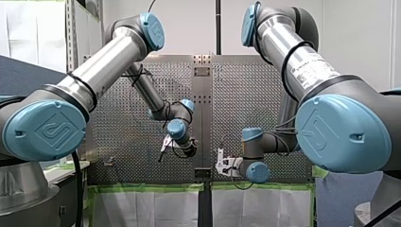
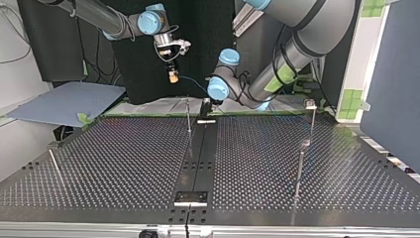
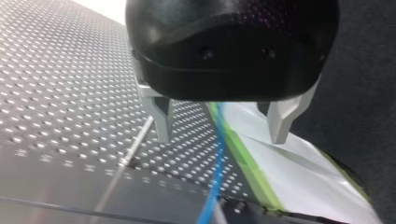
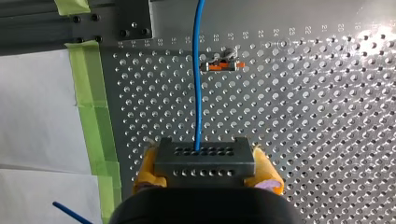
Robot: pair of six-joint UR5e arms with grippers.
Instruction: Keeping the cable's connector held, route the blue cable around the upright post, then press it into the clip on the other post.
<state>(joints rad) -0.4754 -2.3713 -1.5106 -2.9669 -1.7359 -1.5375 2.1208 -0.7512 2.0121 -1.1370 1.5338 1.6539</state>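
Observation:
My right gripper [image 4: 205, 164], with yellow pads, is shut on a grey connector block [image 4: 204, 154]. The blue cable [image 4: 198, 93] leaves the block and runs straight ahead past an orange-marked clip [image 4: 223, 66]. In the top view my right gripper [image 2: 173, 75] hangs above the table's far edge, and the cable [image 2: 195, 85] slopes down toward my left gripper [image 2: 205, 105]. My left gripper [image 3: 219, 127] is open, its metal fingers [image 3: 159, 116] apart, and the cable [image 3: 218, 158] passes below and between them untouched. A thin upright post [image 3: 134, 150] stands just beside one finger.
Thin posts rise from the perforated table [image 2: 124, 158]: one near the centre strip [image 2: 188, 116], two at the top view's right [image 2: 311, 119] [image 2: 300, 166], one leaning at its left [image 2: 56, 168]. Green tape [image 4: 95, 116] lines the far edge.

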